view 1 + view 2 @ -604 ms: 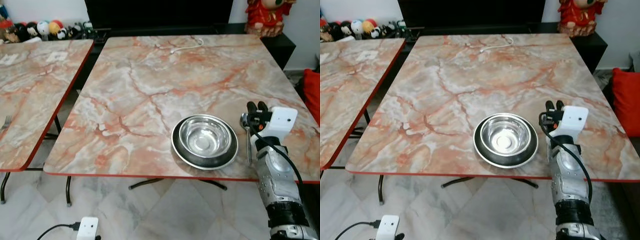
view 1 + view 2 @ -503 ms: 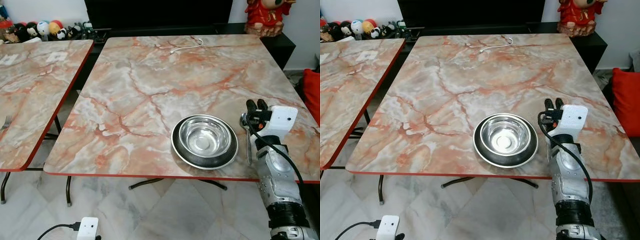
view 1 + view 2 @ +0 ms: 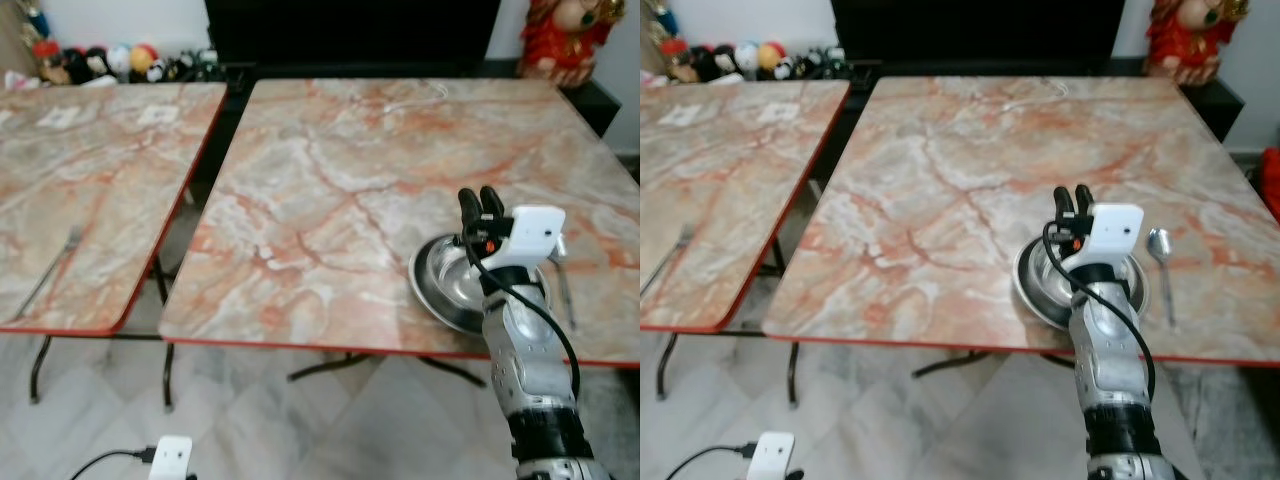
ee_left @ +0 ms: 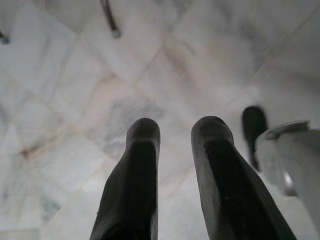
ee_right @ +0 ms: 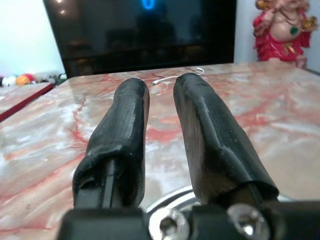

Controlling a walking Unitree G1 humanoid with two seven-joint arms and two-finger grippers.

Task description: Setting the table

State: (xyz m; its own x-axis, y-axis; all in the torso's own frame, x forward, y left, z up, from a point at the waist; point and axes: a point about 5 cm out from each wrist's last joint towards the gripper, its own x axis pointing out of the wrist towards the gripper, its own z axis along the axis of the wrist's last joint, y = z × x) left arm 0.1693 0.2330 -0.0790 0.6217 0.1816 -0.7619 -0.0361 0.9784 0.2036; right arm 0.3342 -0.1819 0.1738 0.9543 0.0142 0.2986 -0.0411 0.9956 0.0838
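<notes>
While the right tool [image 3: 1073,196] hovers empty over the bowl [image 3: 1040,280], fingers a narrow gap apart, the fork [image 3: 47,272] lies well off to the robot's left on the second tabletop [image 3: 90,200], long axis roughly along the view's depth. Left arm looks nearer to it; left tool [image 4: 175,165] hangs over the floor, fingers slightly apart. Spoon [image 3: 1160,262] sits just right of the bowl on the marble tabletop [image 3: 960,190]. TV stand and toys behind.

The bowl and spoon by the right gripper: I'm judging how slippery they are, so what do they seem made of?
The bowl looks like polished metal, probably stainless steel: it is silvery with bright reflections. The spoon beside it on the table is also shiny silver, likely the same metal, though it shows too small to be sure.
</notes>
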